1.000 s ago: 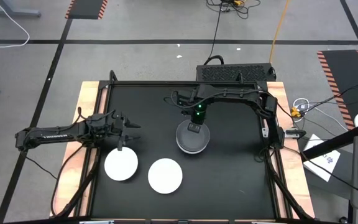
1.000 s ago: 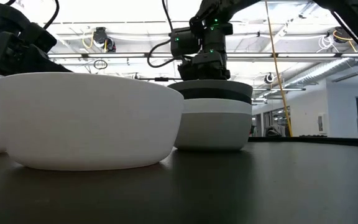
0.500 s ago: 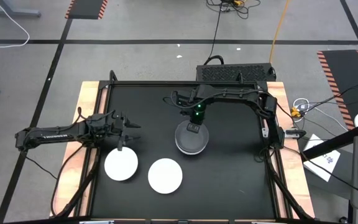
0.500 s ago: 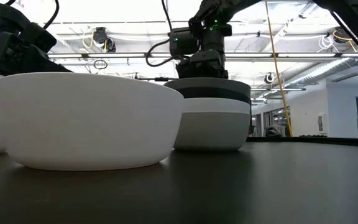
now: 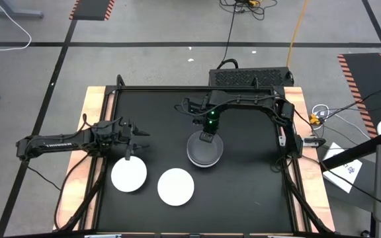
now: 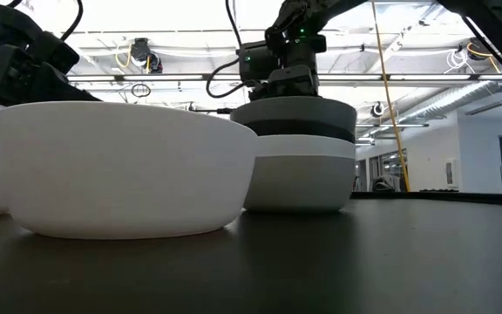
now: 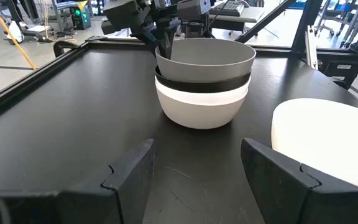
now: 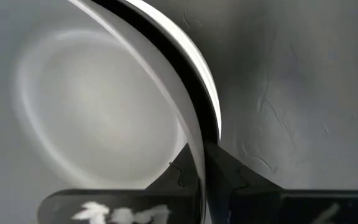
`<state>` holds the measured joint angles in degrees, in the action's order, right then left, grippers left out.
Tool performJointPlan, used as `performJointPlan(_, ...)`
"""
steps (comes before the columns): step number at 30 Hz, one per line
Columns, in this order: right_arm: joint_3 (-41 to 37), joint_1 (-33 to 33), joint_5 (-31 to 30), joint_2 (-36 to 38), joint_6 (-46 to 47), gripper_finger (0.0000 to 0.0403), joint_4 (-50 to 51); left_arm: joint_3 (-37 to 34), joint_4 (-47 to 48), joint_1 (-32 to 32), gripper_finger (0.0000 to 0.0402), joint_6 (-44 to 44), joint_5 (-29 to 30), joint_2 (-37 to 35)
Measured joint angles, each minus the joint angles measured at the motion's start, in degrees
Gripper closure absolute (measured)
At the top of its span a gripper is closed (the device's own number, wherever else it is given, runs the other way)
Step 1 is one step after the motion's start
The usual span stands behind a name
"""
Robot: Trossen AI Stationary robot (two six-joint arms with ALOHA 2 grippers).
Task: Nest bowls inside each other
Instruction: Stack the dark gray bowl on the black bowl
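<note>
Leftmost, the left gripper (image 5: 136, 141) hangs over the black table (image 5: 243, 185) near its left edge with its jaws parted and nothing between them, just behind one white bowl (image 5: 129, 176). A second white bowl (image 5: 176, 186) sits just beside that one toward the centre; both stand alone, not yet nested. In the left wrist view the open fingers (image 7: 129, 177) frame the stack ahead.

Toward the middle, the nested stack (image 5: 205, 151) stands apart from the two loose bowls. From the low view it reads as a white bowl at the bottom (image 6: 299, 179), a black band above it (image 6: 295, 129), and a grey bowl on top (image 6: 293, 112). Whether more bowls lie hidden inside cannot be told.

The right gripper (image 5: 206, 137) reaches in from the right side and is pinched shut on the far rim of the top grey bowl (image 7: 205, 56); the right wrist view shows its fingertips (image 8: 207, 168) clamped across that thin edge.

The likely trouble is the edge grip. The grey bowl looks to ride high and slightly tilted in the stack, so if it is let go before it seats level, it may settle crooked. A sideways pull on the rim could drag or tip the whole stack, or the rim could slip from the narrow pinch.
</note>
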<state>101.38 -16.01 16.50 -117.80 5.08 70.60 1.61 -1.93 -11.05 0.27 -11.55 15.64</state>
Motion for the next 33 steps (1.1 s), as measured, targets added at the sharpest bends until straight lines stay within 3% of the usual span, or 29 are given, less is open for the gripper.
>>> performJointPlan(17,0.02,0.38,-0.15,0.02,0.52,0.0390,-2.69,0.00,0.00,0.00,0.0158,-0.11,-0.04,0.00)
performJointPlan(23,0.02,0.50,0.14,0.09,1.18,0.0350,-2.66,0.00,0.13,0.00,0.0158,-0.10,-0.12,0.00)
performJointPlan(33,0.11,0.31,0.26,0.22,1.72,0.0243,-2.59,0.00,0.20,0.00,0.0158,0.53,-0.24,0.00)
